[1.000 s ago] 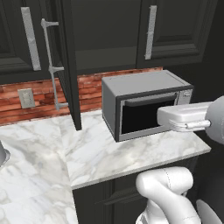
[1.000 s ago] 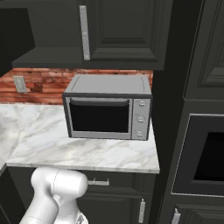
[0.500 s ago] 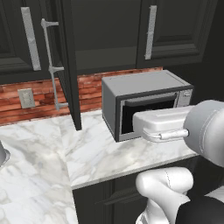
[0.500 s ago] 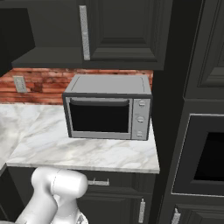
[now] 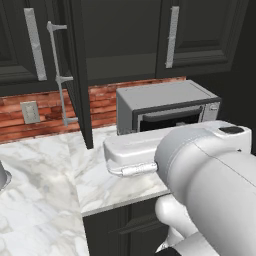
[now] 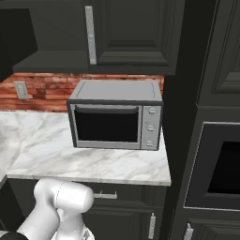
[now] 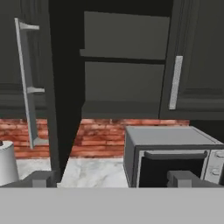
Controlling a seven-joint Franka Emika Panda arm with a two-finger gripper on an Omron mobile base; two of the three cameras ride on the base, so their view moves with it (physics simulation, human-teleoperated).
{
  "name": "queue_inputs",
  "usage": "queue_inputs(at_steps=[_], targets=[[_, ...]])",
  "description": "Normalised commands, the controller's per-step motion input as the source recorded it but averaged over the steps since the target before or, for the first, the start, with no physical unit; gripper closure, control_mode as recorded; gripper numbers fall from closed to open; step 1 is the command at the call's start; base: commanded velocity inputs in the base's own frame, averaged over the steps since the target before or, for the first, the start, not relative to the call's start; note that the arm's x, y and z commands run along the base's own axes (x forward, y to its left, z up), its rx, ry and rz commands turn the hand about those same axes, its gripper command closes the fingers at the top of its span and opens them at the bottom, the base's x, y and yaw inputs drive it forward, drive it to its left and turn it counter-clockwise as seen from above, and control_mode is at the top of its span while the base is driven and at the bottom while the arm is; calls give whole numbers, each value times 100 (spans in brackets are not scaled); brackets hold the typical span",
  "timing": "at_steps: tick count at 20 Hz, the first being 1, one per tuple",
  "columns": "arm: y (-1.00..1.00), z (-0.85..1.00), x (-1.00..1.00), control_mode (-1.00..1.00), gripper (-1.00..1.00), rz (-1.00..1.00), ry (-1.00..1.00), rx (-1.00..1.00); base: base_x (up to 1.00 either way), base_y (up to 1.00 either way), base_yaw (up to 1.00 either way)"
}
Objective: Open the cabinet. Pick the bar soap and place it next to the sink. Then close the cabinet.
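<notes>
Black wall cabinets run above a red brick backsplash and a marble table [image 5: 45, 200]. Among them the cabinet [image 7: 127, 83] stands open, its door [image 7: 57, 87] swung out edge-on with the silver bar handle [image 7: 26, 83] facing left. No bar soap can be made out on its dim shelves. Up and ahead of the hand [image 7: 111, 178], whose fingers stand wide apart and empty, lies the opening; a microwave [image 7: 173, 153] sits below right.
</notes>
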Motion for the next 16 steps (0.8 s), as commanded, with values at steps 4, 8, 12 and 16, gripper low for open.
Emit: queue_inputs(at_steps=[4,8,12,16], targets=[[54,0,0,-100,-100,-3,-12,-4,0,0,0],[50,0,0,-100,-100,-6,-16,-2,0,0,0],[42,-2,0,-100,-100,-10,-14,0,0,0,0],[28,-16,21,-100,-100,-11,-10,0,0,0,0]])
